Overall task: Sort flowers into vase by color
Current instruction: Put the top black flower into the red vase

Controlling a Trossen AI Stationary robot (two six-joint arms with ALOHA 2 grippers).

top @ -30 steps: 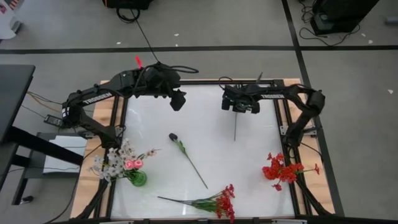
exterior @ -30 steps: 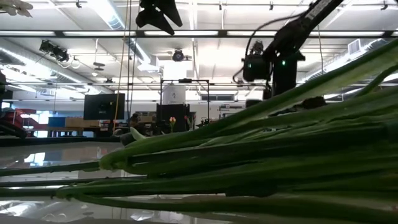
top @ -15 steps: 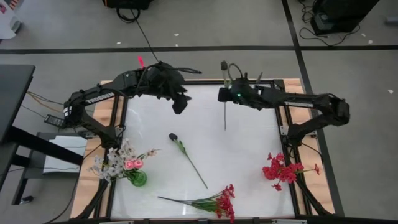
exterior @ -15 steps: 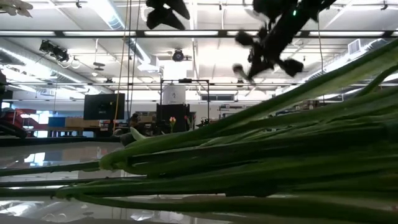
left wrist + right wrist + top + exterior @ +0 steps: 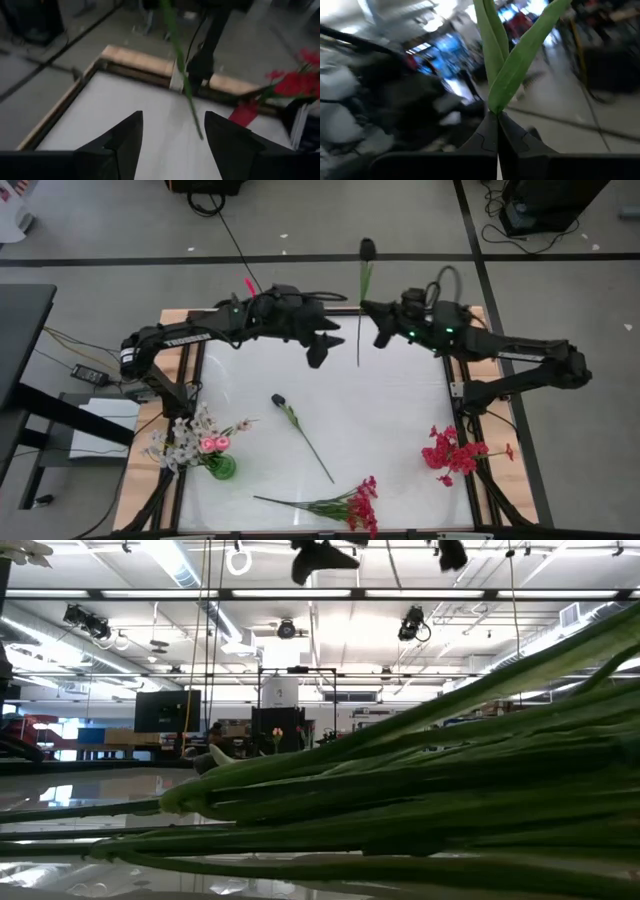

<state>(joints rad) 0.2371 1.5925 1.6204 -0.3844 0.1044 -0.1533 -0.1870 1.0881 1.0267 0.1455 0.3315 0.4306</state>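
The right gripper [image 5: 375, 332] is raised over the far edge of the table, its two dark, wedge-shaped fingers [image 5: 490, 135] pressed flat together on a thin green stem. That dark-budded flower [image 5: 362, 290] stands nearly upright in its grasp, the small dark bud topmost, two smooth strap-like leaves just above the fingertips and the bare wiry stem hanging below. Just beside it, the left gripper [image 5: 318, 350] hangs at about the same height with its blunt matte-black fingers [image 5: 125, 142] spread apart and holding nothing; the held stem crosses the gap ahead of them.

On the glossy white tabletop [image 5: 400, 430] a second dark-budded stem [image 5: 300, 432] lies slantwise near the middle. A spray of red blossoms [image 5: 345, 505] with long green stalks lies at the near edge. A red blossom cluster [image 5: 452, 452] sits in a red vase at the right side. At the left rim, a small round green glass vase [image 5: 222, 467] holds pale white sprigs [image 5: 180, 440] and two pink blooms [image 5: 210, 443].
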